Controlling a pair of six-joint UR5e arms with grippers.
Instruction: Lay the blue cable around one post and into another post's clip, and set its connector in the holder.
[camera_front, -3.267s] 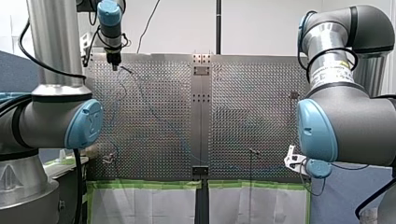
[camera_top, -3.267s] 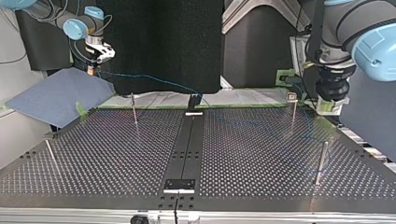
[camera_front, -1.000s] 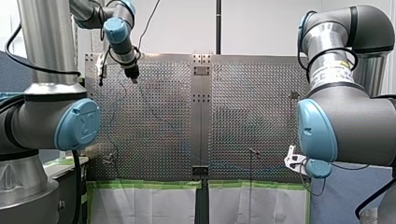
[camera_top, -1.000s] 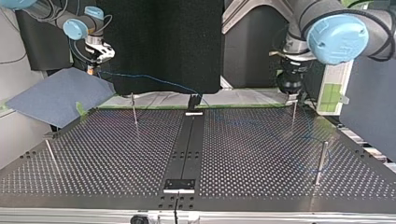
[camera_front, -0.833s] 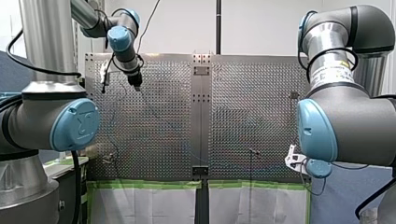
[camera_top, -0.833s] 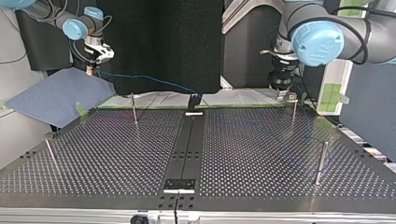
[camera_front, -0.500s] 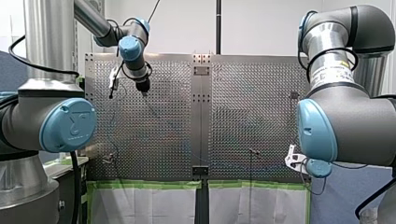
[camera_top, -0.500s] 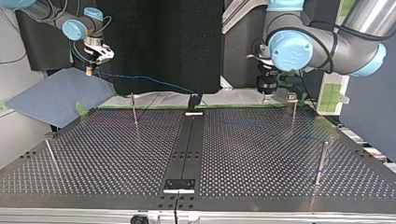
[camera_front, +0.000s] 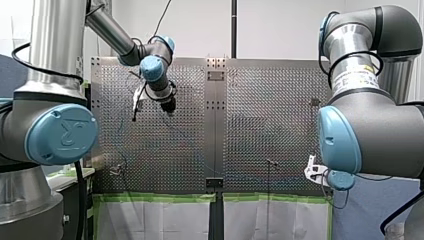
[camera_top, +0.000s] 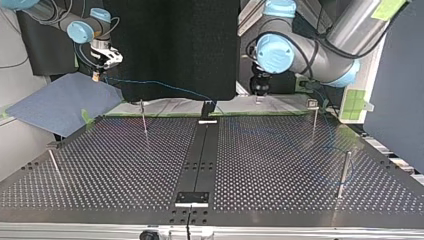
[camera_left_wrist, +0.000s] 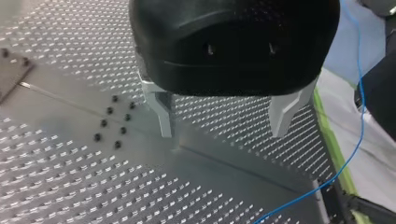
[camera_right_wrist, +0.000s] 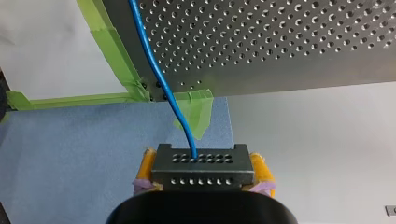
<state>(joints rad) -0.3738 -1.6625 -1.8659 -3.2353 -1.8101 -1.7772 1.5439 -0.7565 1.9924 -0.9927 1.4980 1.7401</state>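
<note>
Perforated metal table fills the scene, with green tape along its edge and a blue cloth beyond its far left corner in the top view. My right gripper hangs over that cloth, yellow pads clamped on the connector. The blue cable runs from it toward the table's far middle. My left gripper hovers over the far edge, right of the dark central strip, metal fingers spread apart. Thin posts stand well apart, one post near the cable's run.
</note>
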